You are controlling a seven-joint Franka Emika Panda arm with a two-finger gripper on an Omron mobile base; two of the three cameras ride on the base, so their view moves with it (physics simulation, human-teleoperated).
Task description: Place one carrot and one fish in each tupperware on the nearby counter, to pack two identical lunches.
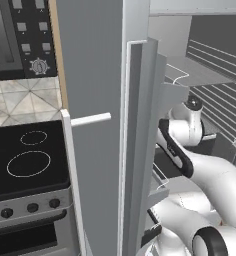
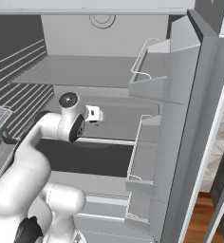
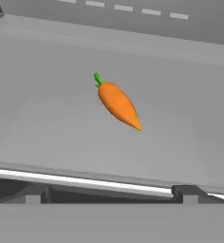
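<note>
One carrot (image 3: 117, 104) in sight, bright orange with a green top, lying alone on a grey fridge shelf (image 3: 47, 133), tip pointing away from the stem. The arm reaches into the open fridge, gripper (image 2: 96, 115) hanging above that shelf, jaws spread wide, nothing between them. Stovetop (image 1: 25, 160) with three marked rings sits off left

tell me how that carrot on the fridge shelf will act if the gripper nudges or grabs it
The carrot looks rounded and tapered, so a nudge would probably roll it in a curve. It lies flat on a smooth grey shelf, so it may slide. Its skin looks smooth; a pinch at the thick end near the green top seems safest.
</note>
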